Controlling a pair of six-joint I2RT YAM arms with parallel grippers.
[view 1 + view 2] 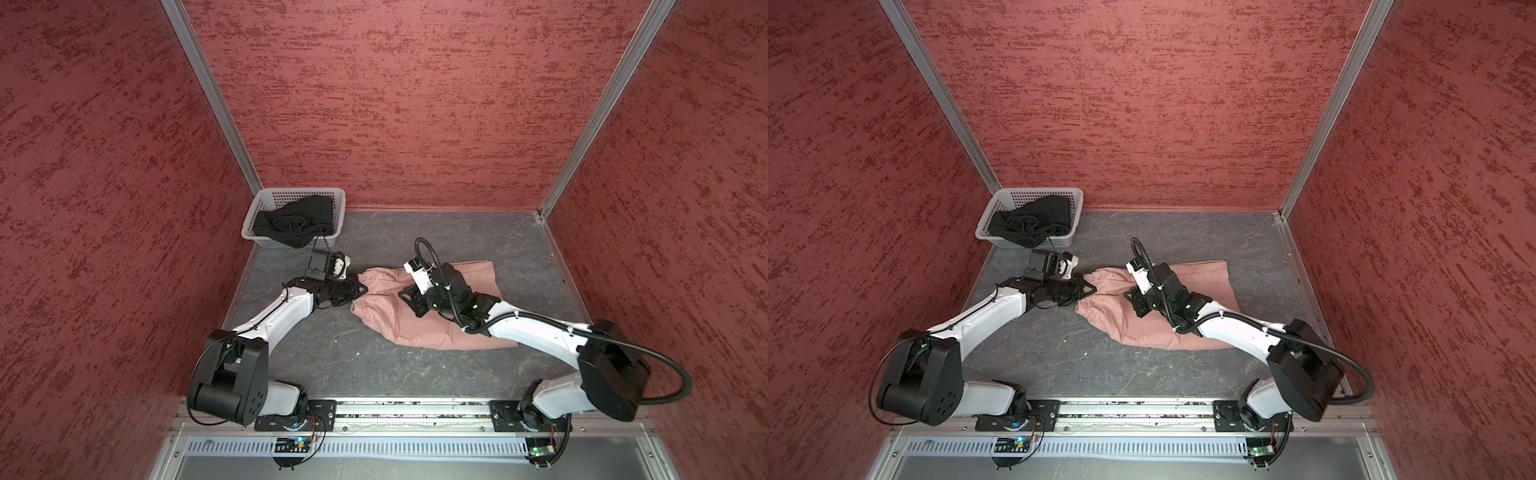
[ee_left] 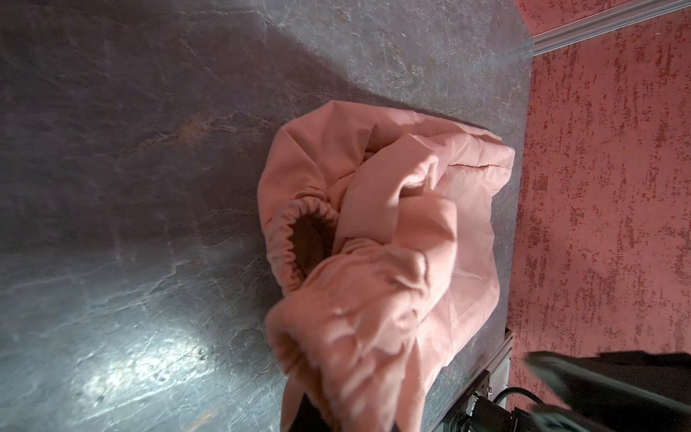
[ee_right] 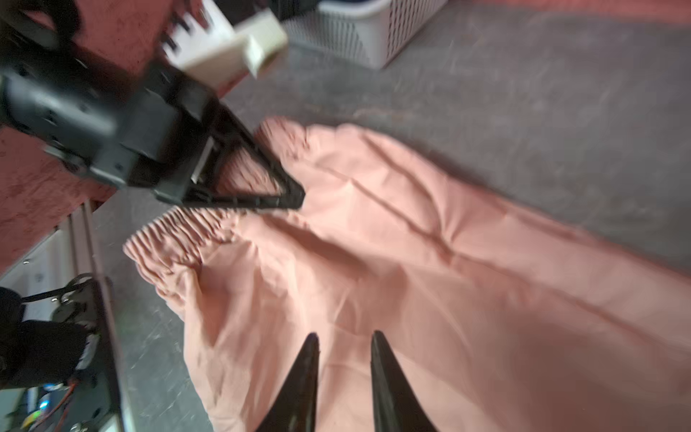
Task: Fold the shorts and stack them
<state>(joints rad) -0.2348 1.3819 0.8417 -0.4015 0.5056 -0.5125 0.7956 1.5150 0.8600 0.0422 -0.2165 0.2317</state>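
Lying on the gray table, the pink shorts fill the middle and reach toward the right edge in both top views. Their legs point to the right edge, and their crinkly waistband points to the left edge. The cloth is bumpy and wrinkled, not flat.

The left end effector comes in from the left edge. Its two fingers are pressed together at the tips and pinch the waistband of the pink shorts. In the left wrist view the pink cloth bunches up close to the camera and hides the fingers.

The right end effector is over the middle of the pink shorts. Its two black fingers stand a little apart, with pink cloth showing in the narrow gap between them. It holds nothing that I can see.

The black shorts sit in a heap inside the white basket. The basket stands in the far left corner of the table, well apart from the pink shorts.
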